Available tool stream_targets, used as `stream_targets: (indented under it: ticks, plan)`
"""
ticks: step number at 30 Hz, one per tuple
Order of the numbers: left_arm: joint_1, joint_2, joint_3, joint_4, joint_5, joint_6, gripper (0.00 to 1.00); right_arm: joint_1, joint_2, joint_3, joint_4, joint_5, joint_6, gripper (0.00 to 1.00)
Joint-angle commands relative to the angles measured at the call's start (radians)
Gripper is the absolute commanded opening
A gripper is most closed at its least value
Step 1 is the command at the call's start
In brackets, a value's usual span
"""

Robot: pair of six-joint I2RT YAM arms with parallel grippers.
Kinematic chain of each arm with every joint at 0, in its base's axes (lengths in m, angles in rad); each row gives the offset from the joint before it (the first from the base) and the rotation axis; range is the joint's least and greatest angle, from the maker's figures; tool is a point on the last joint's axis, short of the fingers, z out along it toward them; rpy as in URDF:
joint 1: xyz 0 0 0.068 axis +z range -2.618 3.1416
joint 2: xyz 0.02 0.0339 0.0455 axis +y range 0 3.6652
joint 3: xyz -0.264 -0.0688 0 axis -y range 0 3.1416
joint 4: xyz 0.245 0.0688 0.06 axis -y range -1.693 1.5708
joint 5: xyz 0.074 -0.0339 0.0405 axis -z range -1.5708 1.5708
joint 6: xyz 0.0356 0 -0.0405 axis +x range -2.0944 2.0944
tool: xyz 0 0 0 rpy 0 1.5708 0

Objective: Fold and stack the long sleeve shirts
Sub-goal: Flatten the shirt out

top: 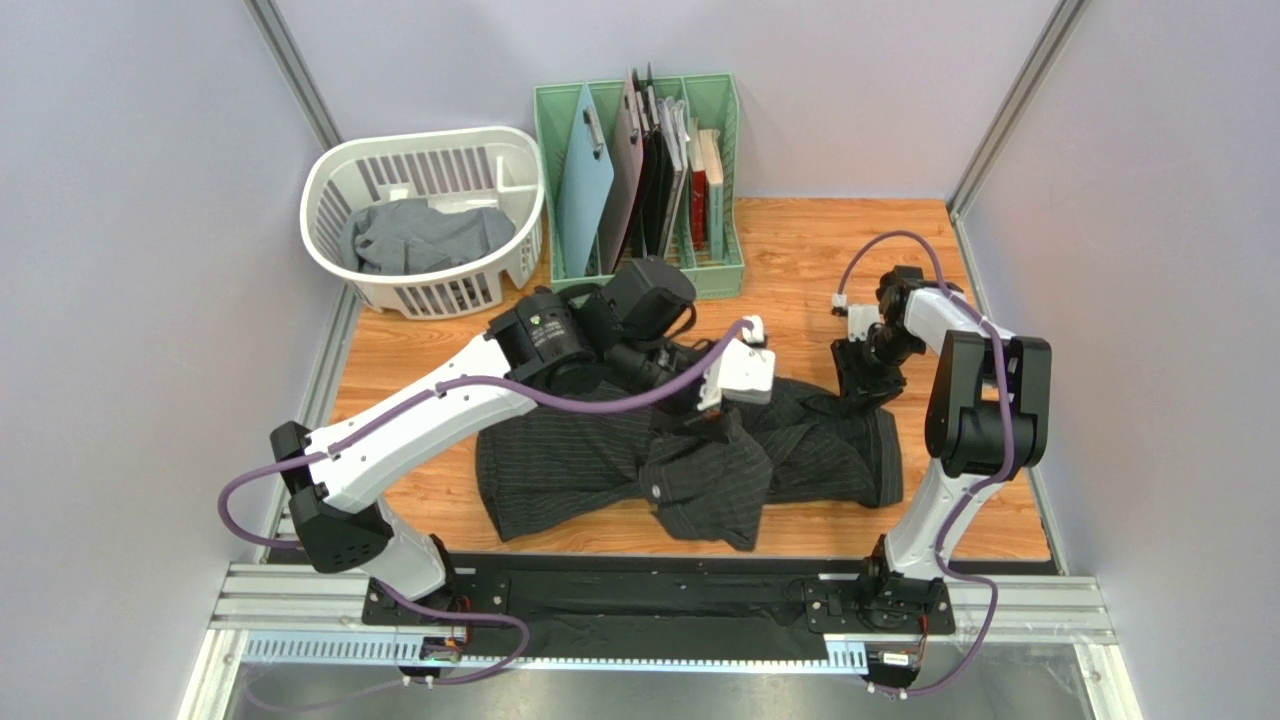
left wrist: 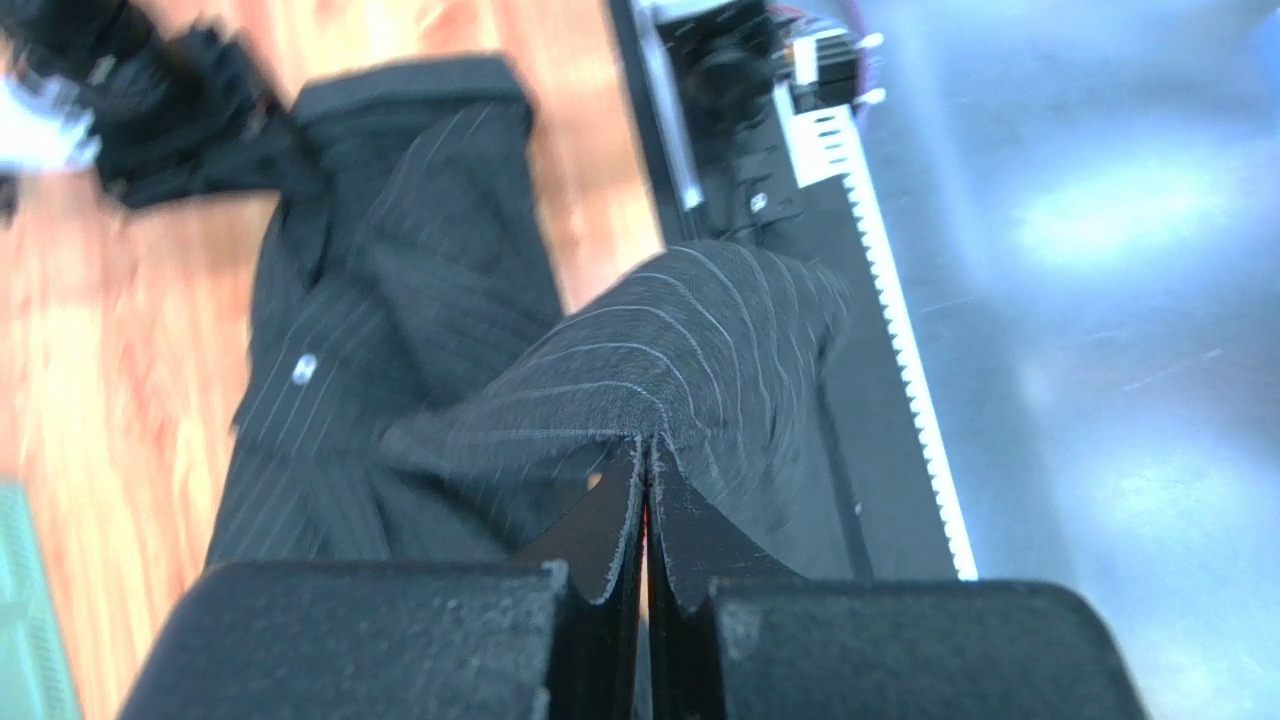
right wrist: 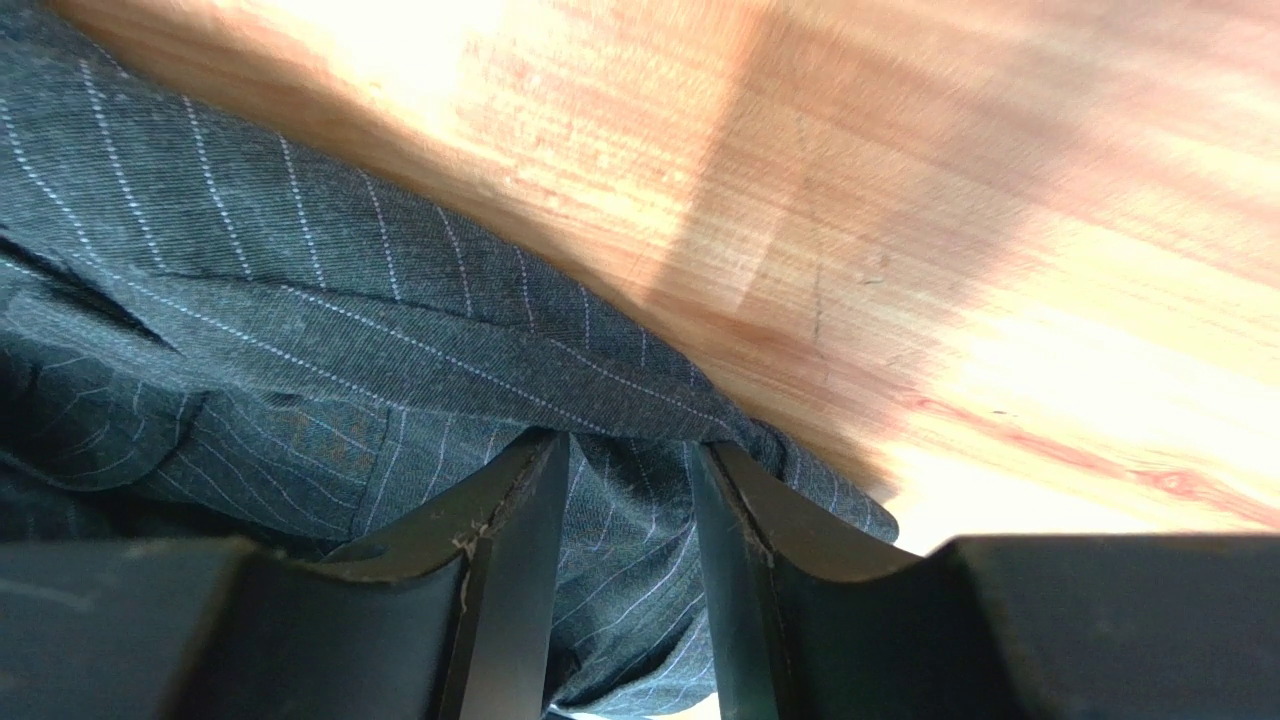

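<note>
The black pinstriped shirt (top: 601, 465) lies crumpled across the wooden table, with one part raised near its middle. My left gripper (top: 724, 408) is shut on a fold of this shirt and holds it lifted; in the left wrist view the cloth (left wrist: 706, 353) drapes over the closed tips (left wrist: 646, 446). My right gripper (top: 867, 372) is at the shirt's far right edge. Its jaws (right wrist: 631, 450) stand apart, with pinstriped cloth (right wrist: 226, 300) lying between and under them. The plain grey shirt (top: 428, 236) lies bunched in the white basket.
The white laundry basket (top: 519, 173) stands at the back left. A green rack (top: 721, 180) with flat boards and folders stands at the back centre. Bare wood (top: 962, 495) shows right of the shirt. The black base rail (top: 631, 600) runs along the near edge.
</note>
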Motion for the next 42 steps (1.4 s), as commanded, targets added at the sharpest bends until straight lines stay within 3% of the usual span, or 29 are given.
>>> stream_targets:
  ticks: [1,5,12,15,19,21,23,27,29,30,31,32,33,34,37,39,42]
  plan:
    - [0.125,-0.029,0.013,-0.022,0.014,-0.056,0.00,0.003,0.003,0.074,0.041,0.000,0.017,0.41]
    - [0.258,0.009,0.100,-0.023,0.047,-0.066,0.00,0.012,0.115,0.170,0.045,0.005,0.049,0.41]
    - [0.268,0.084,0.313,-0.154,0.086,0.016,0.00,0.027,0.285,0.393,0.055,-0.030,0.143,0.41]
    - [0.237,0.086,0.274,-0.221,0.177,0.042,0.00,0.024,0.247,0.431,0.042,-0.043,0.136,0.41]
    - [0.079,0.025,0.131,-0.261,0.232,0.140,0.00,0.015,0.102,0.399,-0.016,-0.053,0.041,0.44]
    - [-0.060,0.000,0.079,-0.277,0.252,0.181,0.00,0.006,0.037,0.375,-0.054,-0.058,-0.001,0.48]
    - [-0.181,0.009,0.071,-0.284,0.296,0.181,0.00,0.004,-0.061,0.332,-0.080,-0.069,-0.062,0.50]
    - [-0.317,0.024,0.106,-0.286,0.292,0.200,0.00,0.003,-0.195,0.249,-0.154,-0.115,-0.144,0.51]
    - [-0.312,0.024,0.120,-0.293,0.233,0.171,0.18,0.003,-0.248,0.200,-0.191,-0.130,-0.174,0.52]
    - [-0.302,0.020,0.114,-0.309,0.210,0.172,0.31,0.003,-0.261,0.177,-0.205,-0.150,-0.188,0.51]
    - [-0.236,0.012,0.088,-0.319,0.205,0.171,0.62,0.003,-0.276,0.155,-0.214,-0.153,-0.199,0.52]
    - [-0.183,-0.017,0.053,-0.314,0.218,0.160,0.66,0.003,-0.297,0.132,-0.229,-0.158,-0.225,0.51]
    - [-0.120,-0.035,-0.049,-0.298,0.225,0.151,0.66,0.004,-0.305,0.077,-0.234,-0.155,-0.240,0.51]
    - [0.024,-0.076,-0.108,-0.286,0.225,0.163,0.66,0.004,-0.313,0.051,-0.237,-0.149,-0.254,0.51]
    - [0.279,-0.130,-0.321,-0.249,0.104,0.239,0.63,0.004,-0.336,-0.062,-0.209,-0.118,-0.285,0.50]
    - [0.422,-0.140,-0.446,-0.225,-0.004,0.321,0.60,0.006,-0.342,-0.125,-0.171,-0.104,-0.283,0.49]
    - [0.535,-0.126,-0.577,-0.169,-0.154,0.398,0.56,0.012,-0.330,-0.175,-0.111,-0.083,-0.263,0.48]
